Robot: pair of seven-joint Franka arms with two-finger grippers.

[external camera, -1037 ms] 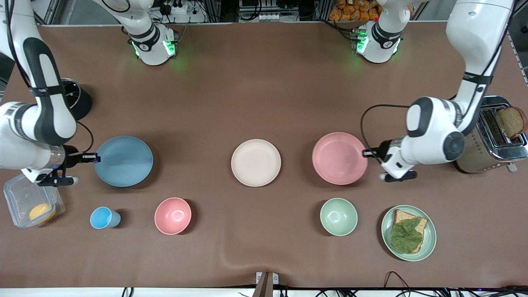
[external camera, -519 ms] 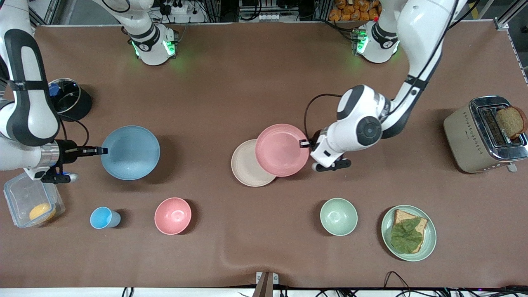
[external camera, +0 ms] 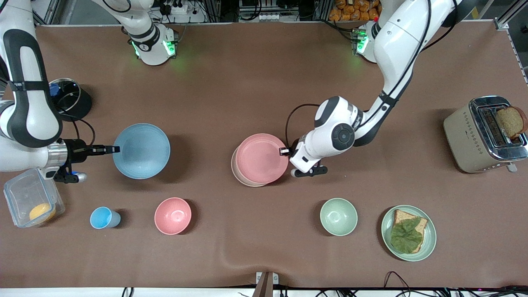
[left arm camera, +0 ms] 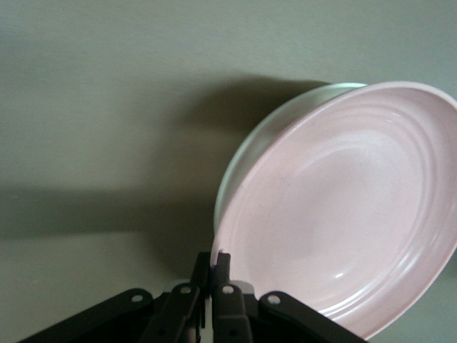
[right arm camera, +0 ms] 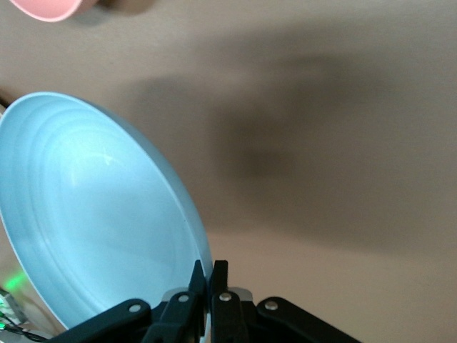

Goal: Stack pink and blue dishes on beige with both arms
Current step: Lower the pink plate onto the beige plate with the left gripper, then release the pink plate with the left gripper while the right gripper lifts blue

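the pink plate (external camera: 261, 158) is hanging just over the beige plate (external camera: 238, 176), nearly covering it, its rim pinched in the closed left gripper (external camera: 284, 151); the first stacking step is in hand, and lowering and letting go is likely next; the blue plate (external camera: 141, 150) is riding in the air toward the other two plates, clamped at its rim by the right gripper (external camera: 111, 149), probably waiting its turn.
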